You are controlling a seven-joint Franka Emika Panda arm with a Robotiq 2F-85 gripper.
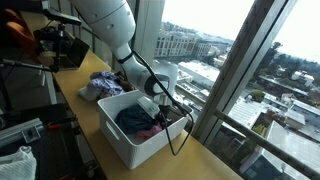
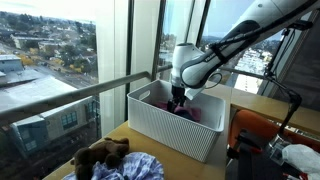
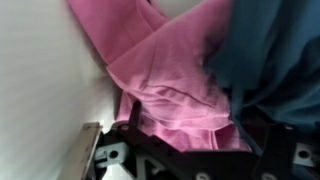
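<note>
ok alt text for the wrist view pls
A crumpled pink cloth fills the middle, directly ahead of the open black tool at the bottom edge. A dark blue cloth lies against it on the right, and a white plastic bin wall runs down the left.

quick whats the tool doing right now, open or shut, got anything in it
Tool: open, jaws spread wide, nothing gripped. It is down inside the white bin, close above the pink cloth.

The wooden table point(image 1: 72, 78) bears a white basket point(image 1: 125, 140) and, seemingly, crumpled clothes point(image 1: 100, 86).
</note>
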